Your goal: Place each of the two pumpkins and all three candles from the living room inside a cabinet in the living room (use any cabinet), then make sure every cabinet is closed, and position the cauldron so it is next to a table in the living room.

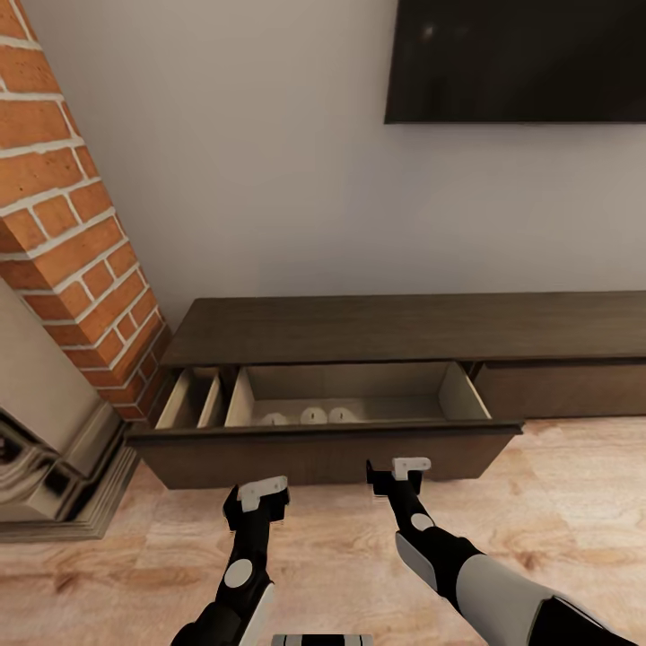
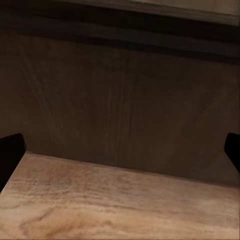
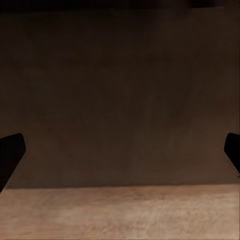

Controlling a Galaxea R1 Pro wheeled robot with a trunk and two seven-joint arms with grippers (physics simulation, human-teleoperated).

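Observation:
The long dark-brown cabinet [image 1: 404, 327] stands against the wall with its wide drawer [image 1: 323, 453] pulled out. Three pale candles [image 1: 313, 415] sit side by side in the drawer's larger compartment, near its front wall. My left gripper [image 1: 260, 498] and right gripper [image 1: 395, 474] hover low just in front of the drawer front, both open and empty. The left wrist view faces the dark drawer front [image 2: 125, 100] above the floor, with one fingertip [image 2: 10, 152] at each side edge of the frame. The right wrist view faces the same panel [image 3: 120, 90]. Pumpkins, cauldron and table are out of view.
A brick chimney column [image 1: 72, 233] and a stone fireplace surround [image 1: 45, 449] stand at the left, close to the drawer's end. A dark TV [image 1: 520, 58] hangs on the wall above. The cabinet's right drawer front [image 1: 565, 388] is shut. Light wooden floor [image 1: 556, 502] lies around me.

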